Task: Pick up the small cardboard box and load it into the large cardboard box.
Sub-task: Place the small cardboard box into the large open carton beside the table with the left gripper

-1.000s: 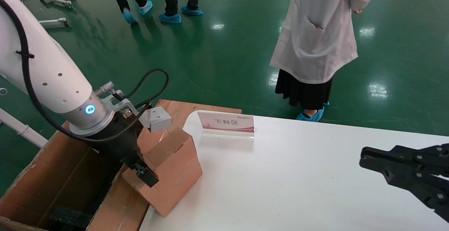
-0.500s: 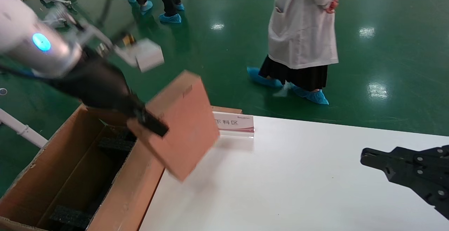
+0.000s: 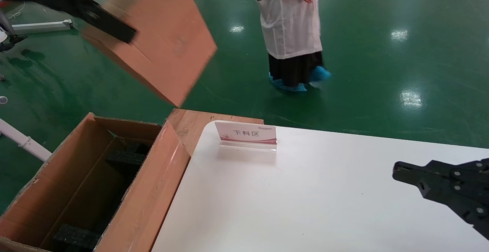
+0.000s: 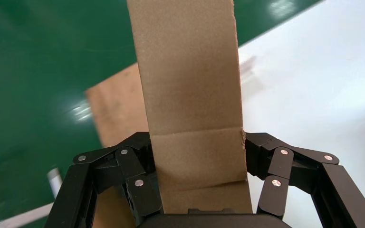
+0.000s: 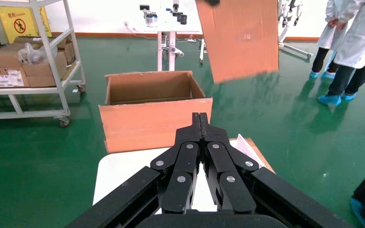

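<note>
Small box held high in the air, beyond the open carton.

The left gripper (image 4: 197,190) clamped the small cardboard box (image 3: 160,41) between its fingers (image 4: 140,187) and held it tilted, high above the green floor (image 3: 382,72), well clear of the white table (image 3: 305,198). The large cardboard box (image 3: 153,191) stood open beside the table, black foam blocks (image 3: 76,236) inside. The right gripper (image 5: 200,118) hung over the table's right side, its jaws pressed together and holding nothing.
</note>
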Robot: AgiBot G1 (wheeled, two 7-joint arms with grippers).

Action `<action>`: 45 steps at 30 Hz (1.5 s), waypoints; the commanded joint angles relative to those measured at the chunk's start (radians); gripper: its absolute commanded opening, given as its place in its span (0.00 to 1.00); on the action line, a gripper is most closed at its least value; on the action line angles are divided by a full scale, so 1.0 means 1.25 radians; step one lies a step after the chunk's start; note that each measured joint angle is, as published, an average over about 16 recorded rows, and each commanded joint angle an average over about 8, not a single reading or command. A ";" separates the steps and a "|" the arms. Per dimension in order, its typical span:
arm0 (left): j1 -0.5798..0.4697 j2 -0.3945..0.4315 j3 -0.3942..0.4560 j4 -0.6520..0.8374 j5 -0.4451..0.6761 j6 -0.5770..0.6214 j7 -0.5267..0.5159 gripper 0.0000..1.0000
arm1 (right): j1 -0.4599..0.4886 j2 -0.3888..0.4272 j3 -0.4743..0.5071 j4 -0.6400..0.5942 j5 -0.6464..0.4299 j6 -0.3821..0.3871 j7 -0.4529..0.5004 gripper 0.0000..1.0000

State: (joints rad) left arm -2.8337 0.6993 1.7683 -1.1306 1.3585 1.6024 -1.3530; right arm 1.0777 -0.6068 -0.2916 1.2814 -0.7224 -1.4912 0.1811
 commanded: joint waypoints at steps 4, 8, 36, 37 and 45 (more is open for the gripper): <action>-0.085 0.006 0.057 0.045 0.019 0.012 0.052 0.00 | 0.000 0.000 0.000 0.000 0.000 0.000 0.000 0.86; -0.133 0.001 0.073 0.060 0.054 0.033 0.093 0.00 | 0.000 0.000 0.000 0.000 0.000 0.000 0.000 1.00; -0.146 -0.114 0.348 0.068 0.110 0.050 0.080 0.00 | 0.000 0.001 -0.002 0.000 0.001 0.001 -0.001 1.00; -0.145 -0.111 0.370 0.070 0.097 0.051 0.076 0.00 | 0.000 0.001 -0.002 0.000 0.001 0.001 -0.001 1.00; -0.149 -0.062 0.601 0.092 -0.072 0.048 0.056 0.00 | 0.000 0.001 -0.002 0.000 0.001 0.001 -0.001 1.00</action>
State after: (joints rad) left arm -3.0220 0.6192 2.4864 -1.0018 1.2926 1.6600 -1.2644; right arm 1.0783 -0.6057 -0.2943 1.2814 -0.7206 -1.4900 0.1797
